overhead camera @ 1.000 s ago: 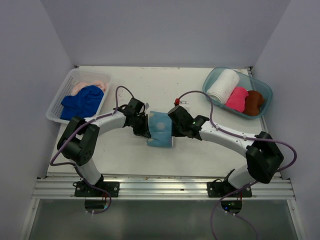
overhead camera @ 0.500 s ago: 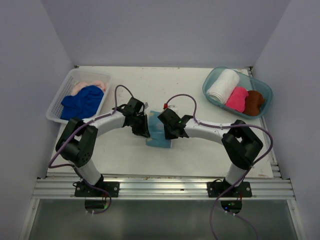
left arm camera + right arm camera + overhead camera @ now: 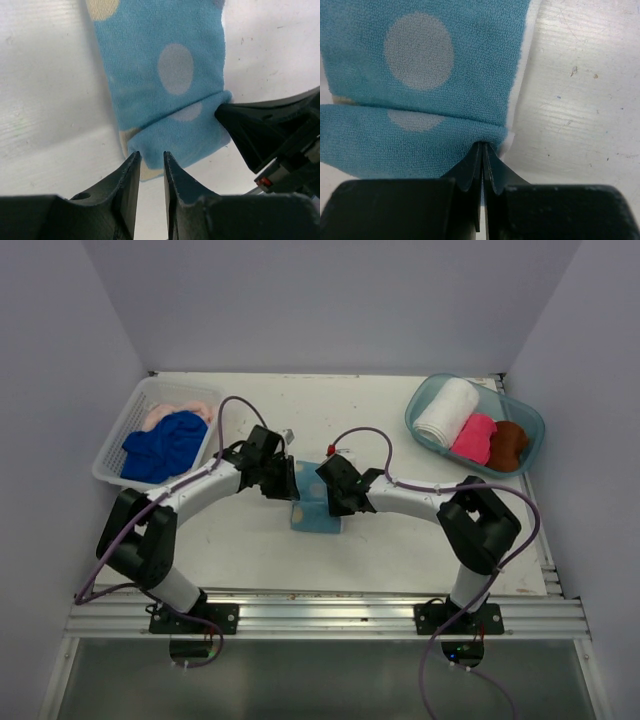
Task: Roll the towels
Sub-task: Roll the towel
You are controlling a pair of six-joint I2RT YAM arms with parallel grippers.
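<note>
The light blue towel (image 3: 314, 508) with pale dots lies on the table between both grippers, its near edge folded over into a low roll (image 3: 180, 135). My left gripper (image 3: 284, 478) is at the roll's left end; its jaws (image 3: 150, 162) stand slightly open with the towel's edge showing between them. My right gripper (image 3: 336, 490) is shut, its tips (image 3: 482, 146) pinched into the roll's right end (image 3: 410, 145). The right gripper's black body (image 3: 270, 135) also shows in the left wrist view, touching the roll.
A white lattice basket (image 3: 112, 448) at the back left holds a royal blue towel (image 3: 163, 445) and a peach towel (image 3: 182, 408). A clear teal tub (image 3: 532, 422) at the back right holds rolled white (image 3: 447, 412), pink (image 3: 474, 438) and brown (image 3: 508, 444) towels.
The right gripper moved left onto the towel and shut on the fold. The left jaws parted and let go of the towel's edge; the left arm shifted slightly back.
</note>
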